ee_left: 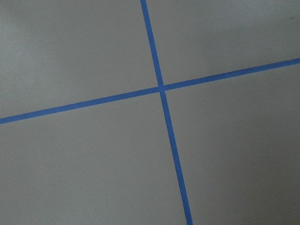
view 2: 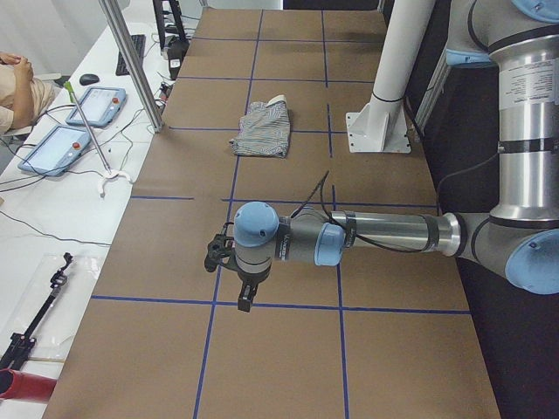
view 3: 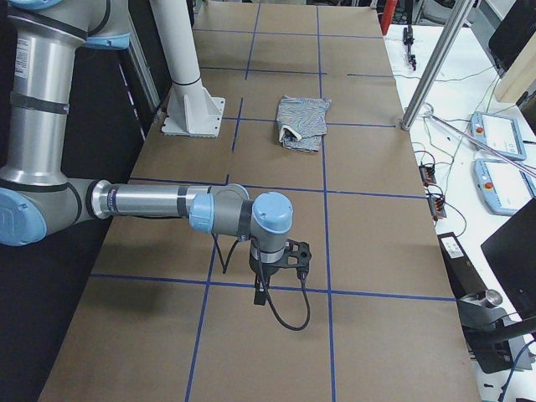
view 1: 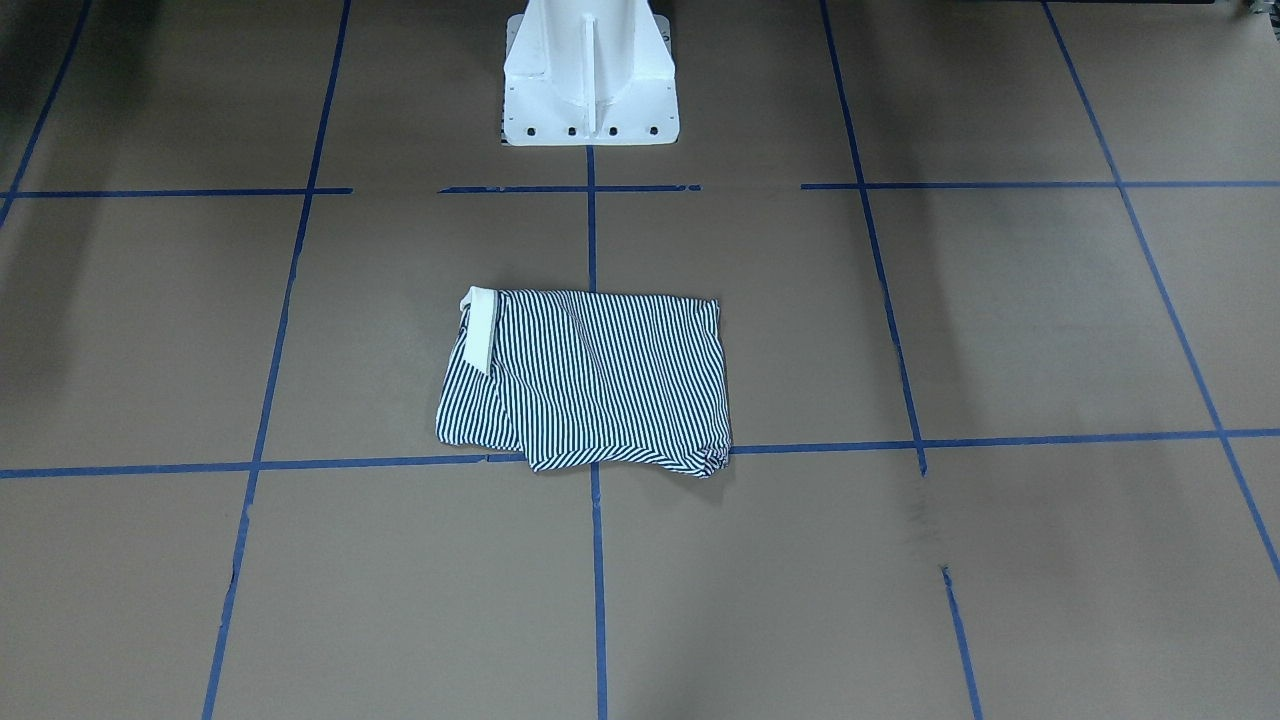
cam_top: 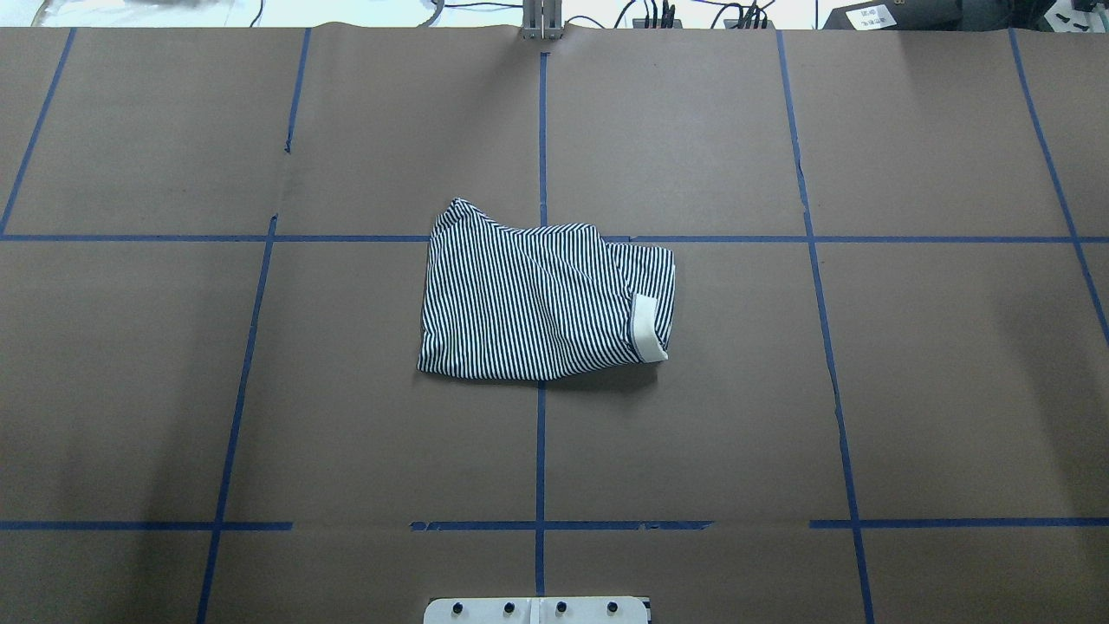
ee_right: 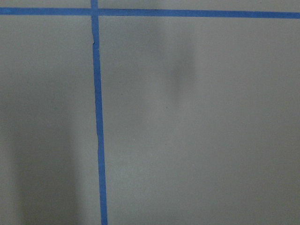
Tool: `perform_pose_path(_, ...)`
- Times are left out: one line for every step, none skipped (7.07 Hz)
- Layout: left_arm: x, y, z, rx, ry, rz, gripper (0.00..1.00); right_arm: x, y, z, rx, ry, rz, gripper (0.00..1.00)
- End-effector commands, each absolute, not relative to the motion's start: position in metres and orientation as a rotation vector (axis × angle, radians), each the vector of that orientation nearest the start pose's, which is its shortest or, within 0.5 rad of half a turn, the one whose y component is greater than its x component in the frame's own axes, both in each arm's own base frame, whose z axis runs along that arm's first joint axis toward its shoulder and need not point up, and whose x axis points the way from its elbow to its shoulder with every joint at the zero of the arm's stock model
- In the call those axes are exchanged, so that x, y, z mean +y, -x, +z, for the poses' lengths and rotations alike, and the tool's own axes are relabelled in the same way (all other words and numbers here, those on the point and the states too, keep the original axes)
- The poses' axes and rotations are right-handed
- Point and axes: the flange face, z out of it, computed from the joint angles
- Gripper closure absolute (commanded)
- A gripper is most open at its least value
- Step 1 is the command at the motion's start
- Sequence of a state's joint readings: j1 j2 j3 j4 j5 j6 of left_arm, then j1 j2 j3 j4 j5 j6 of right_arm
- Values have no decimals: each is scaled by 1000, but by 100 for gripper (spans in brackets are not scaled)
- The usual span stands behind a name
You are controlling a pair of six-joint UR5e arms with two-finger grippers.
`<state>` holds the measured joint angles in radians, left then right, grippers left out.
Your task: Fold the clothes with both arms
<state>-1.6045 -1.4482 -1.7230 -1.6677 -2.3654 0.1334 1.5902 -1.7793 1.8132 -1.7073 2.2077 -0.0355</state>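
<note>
The left end effector (view 2: 220,253) hangs above the brown counter (cam_top: 346,433) near its end on the robot's left, and the right end effector (view 3: 295,254) hangs near the opposite end. Whether either is spread or pressed together cannot be told. Both are well apart from the striped polo shirt (cam_top: 537,303), which lies folded in a rough rectangle mid-counter over crossing blue tape lines (cam_top: 543,130). Its cream collar (cam_top: 648,328) is toward the robot's right.

The polo shirt (view 1: 590,380) bore thin navy-and-white stripes and a plain white collar (view 1: 482,325), the table (view 1: 1000,320) was brown with blue tape lines (view 1: 1050,438), the pedestal (view 1: 588,75) white, the left arm (view 2: 384,234) and right arm (view 3: 151,201) silver-grey with light-blue joint caps (view 2: 256,225).
</note>
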Motion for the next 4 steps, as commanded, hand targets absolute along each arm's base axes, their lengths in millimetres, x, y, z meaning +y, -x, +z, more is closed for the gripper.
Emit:
perform_pose_path(-445, 77, 629, 781, -185, 144, 0, -393, -81, 655, -639, 81, 13, 0)
perform_pose_path(-445, 77, 630, 780, -184, 144, 0, -393, -81, 655, -637, 82, 15, 0)
perform_pose_path(-445, 77, 631, 782, -182, 143, 0, -394, -81, 655, -641, 83, 18, 0)
perform_pose_path(-444, 77, 632, 781, -178, 141, 0, -394, -81, 655, -641, 83, 18, 0)
